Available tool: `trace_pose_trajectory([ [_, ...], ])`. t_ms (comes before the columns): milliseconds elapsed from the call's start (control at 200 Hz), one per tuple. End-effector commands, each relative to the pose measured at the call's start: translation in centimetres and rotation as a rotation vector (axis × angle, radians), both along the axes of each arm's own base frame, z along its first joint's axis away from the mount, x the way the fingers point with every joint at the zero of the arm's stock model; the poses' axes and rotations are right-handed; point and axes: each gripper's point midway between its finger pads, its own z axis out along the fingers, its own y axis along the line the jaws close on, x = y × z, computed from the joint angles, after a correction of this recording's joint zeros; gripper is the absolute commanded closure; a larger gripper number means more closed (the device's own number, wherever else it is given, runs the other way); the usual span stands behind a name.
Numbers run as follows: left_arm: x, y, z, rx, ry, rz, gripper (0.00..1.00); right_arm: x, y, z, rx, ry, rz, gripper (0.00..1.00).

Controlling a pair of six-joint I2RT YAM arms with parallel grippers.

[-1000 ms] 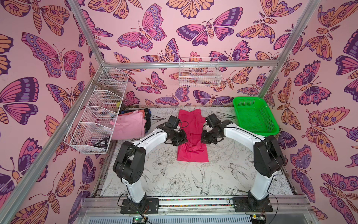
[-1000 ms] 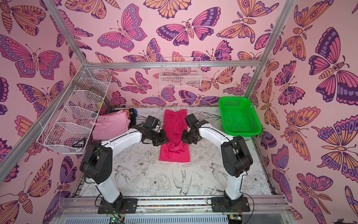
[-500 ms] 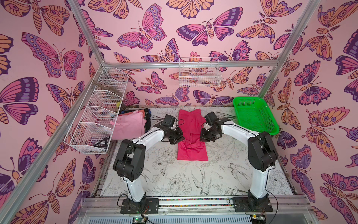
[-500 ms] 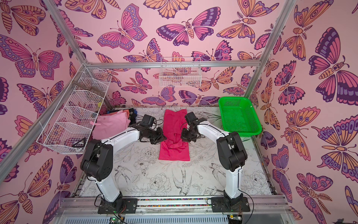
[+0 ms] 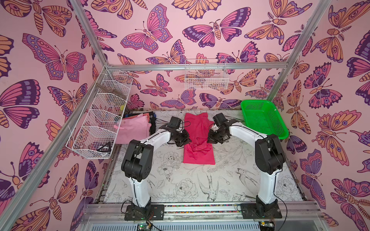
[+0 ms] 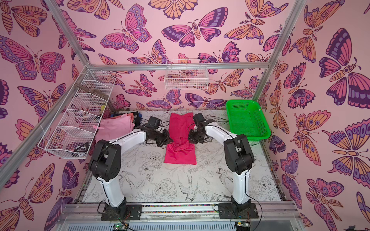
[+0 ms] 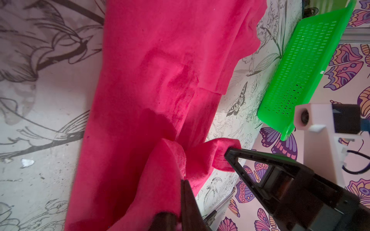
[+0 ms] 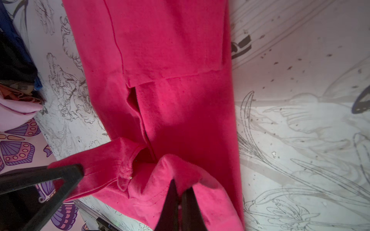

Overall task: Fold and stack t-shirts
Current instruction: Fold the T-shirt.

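Item: crimson t-shirt (image 5: 198, 154), folded to a narrow strip, flat on the worktop (image 5: 180, 180), to my left of the green basket (image 5: 264, 120) and apart from it.
Long axis: roughly parallel to the basket's long side. I cannot tell which end is the collar.
My left end effector (image 5: 187, 140) and right end effector (image 5: 209, 138): both clenched on raised cloth at mid-length, one on each long edge.
Light pink t-shirt (image 5: 134, 130): beyond the strip, farther from the basket.

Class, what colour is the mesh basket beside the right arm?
Basket: bright green, best in a top view.
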Motion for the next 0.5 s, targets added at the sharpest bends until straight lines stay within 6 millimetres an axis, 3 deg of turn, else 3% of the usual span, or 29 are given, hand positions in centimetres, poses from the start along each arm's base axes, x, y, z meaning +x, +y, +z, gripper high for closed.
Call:
trace_pose_trajectory([
  [0,0.9,0.1,-0.1,-0.014,-0.017,-0.008,1.0,0.5,-0.1,-0.1,0.002,0.01,0.008,1.0],
  [215,1.5,0.3,-0.1,-0.017,-0.019,-0.003,1.0,0.9,-0.3,-0.5,0.002,0.016,0.003,1.0],
  [496,1.5,0.4,-1.5,-0.005,0.006,-0.007,1.0,1.4,-1.0,-0.9,-0.002,0.024,-0.012,1.0],
])
